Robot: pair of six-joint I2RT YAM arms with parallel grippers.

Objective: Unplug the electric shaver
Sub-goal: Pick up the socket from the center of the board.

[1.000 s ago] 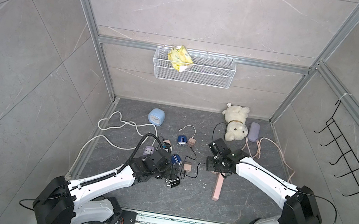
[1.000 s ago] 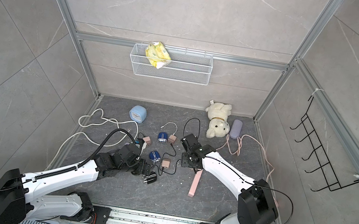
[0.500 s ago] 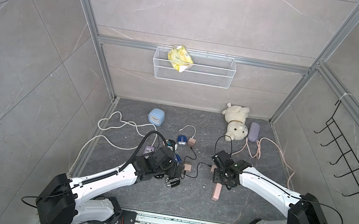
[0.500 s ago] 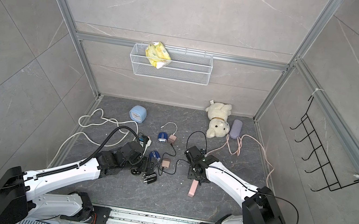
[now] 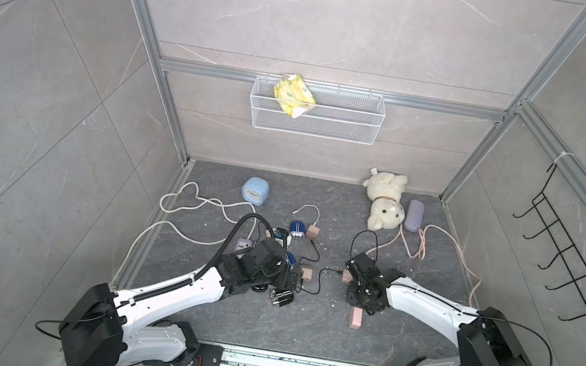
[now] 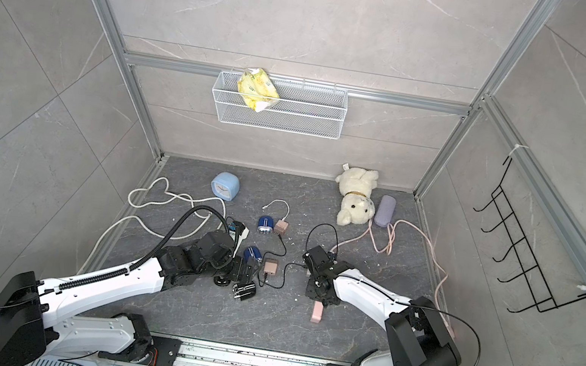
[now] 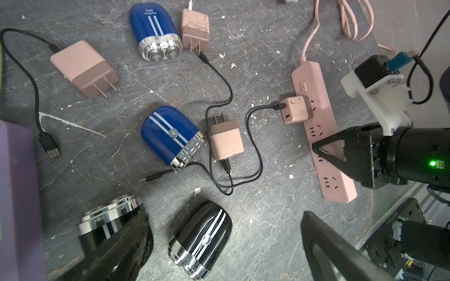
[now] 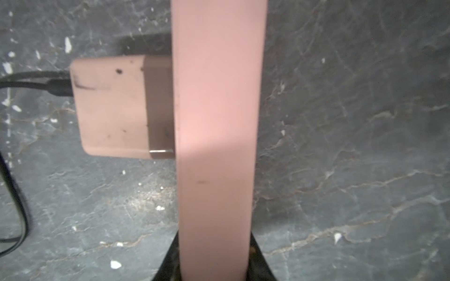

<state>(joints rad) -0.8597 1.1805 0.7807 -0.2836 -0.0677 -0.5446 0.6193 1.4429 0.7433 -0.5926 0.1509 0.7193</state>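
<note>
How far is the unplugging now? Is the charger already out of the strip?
Done: nothing unplugged yet; the charger sits in the strip, its black cable attached. In hand: the right gripper is closed on the strip's sides, probably to brace it; the left gripper hangs open above the shavers. Left: grasp the charger and pull it out.

Blue striped shaver (image 7: pixel 170 138) on its side, black cable (image 7: pixel 264 107) apparently to pink adapter (image 7: pixel 294 109) in pink strip (image 7: pixel 311 82).
</note>
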